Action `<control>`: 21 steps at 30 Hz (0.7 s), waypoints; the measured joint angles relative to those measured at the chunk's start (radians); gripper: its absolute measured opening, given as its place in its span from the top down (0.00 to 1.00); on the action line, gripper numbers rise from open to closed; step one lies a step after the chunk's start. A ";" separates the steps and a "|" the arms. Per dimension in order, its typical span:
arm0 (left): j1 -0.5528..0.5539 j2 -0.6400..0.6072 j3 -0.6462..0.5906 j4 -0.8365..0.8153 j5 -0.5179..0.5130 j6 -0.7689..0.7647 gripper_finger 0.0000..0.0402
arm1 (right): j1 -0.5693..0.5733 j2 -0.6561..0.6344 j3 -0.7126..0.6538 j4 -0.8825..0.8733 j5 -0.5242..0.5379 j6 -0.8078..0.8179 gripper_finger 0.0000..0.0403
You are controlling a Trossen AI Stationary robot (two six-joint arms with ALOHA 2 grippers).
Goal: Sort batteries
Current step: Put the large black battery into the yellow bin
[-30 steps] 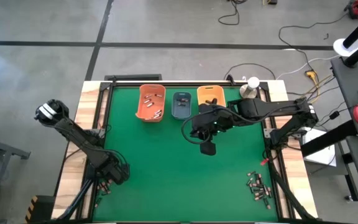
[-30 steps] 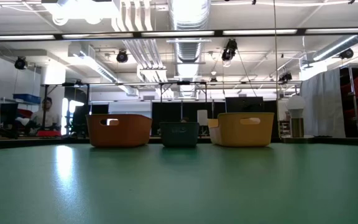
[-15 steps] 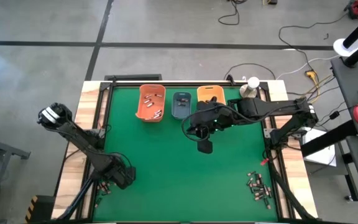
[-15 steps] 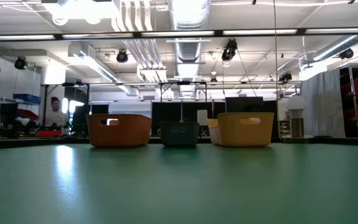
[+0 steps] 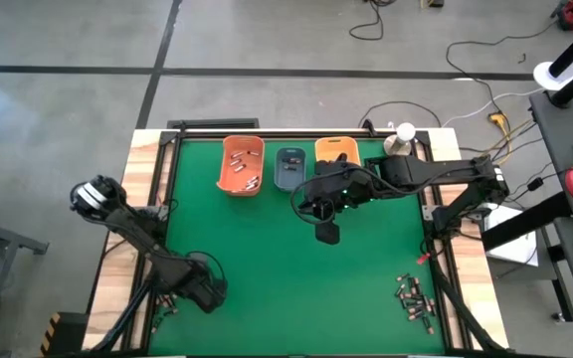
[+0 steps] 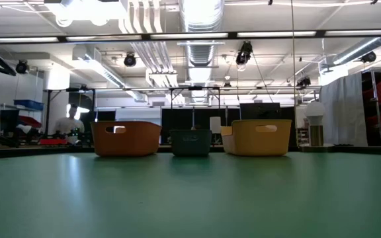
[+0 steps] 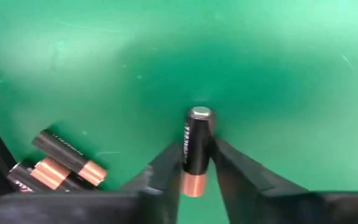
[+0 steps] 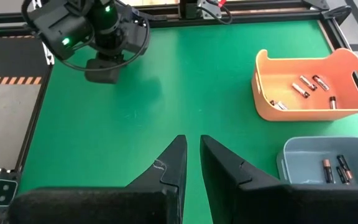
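Observation:
My left gripper (image 5: 205,288) is over the near left part of the green mat, shut on a black battery (image 7: 196,146) with a coppery end. A few loose batteries (image 7: 61,163) lie close by at the mat's left edge. More batteries (image 5: 414,298) lie in a heap at the near right. My right gripper (image 8: 192,152) hangs shut with nothing in it over the mat's middle (image 5: 328,231), just in front of the bins. The orange bin (image 5: 242,164) and the blue-grey bin (image 5: 290,167) hold batteries. My left gripper pinches the battery by its sides, near the coppery end (image 7: 192,177), between its two fingers. The battery lies along the fingers, its silvery end (image 7: 199,113) tipped up toward the camera and its coppery end lower. Whether that end touches the mat cannot be told.
Three bins stand in a row at the mat's far edge: orange (image 6: 126,137), blue-grey (image 6: 191,142), yellow-orange (image 6: 256,137). A raised frame (image 5: 167,149) runs round the mat. A person (image 6: 68,122) shows in the room behind. Bare mat lies between the two grippers.
My left gripper has gone toward the table's right edge and a little toward its near edge, away from the mat's left border.

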 joint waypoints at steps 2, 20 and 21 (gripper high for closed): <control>0.000 0.007 0.002 0.000 -0.003 0.012 0.90 | 0.000 0.000 0.000 0.000 0.000 0.000 0.90; 0.124 -0.228 0.073 -0.174 -0.429 0.363 0.94 | 0.000 0.000 0.020 -0.026 -0.002 0.072 0.90; 0.144 -0.239 0.081 -0.174 -0.463 0.441 0.93 | 0.000 0.000 0.021 -0.033 -0.002 0.073 0.90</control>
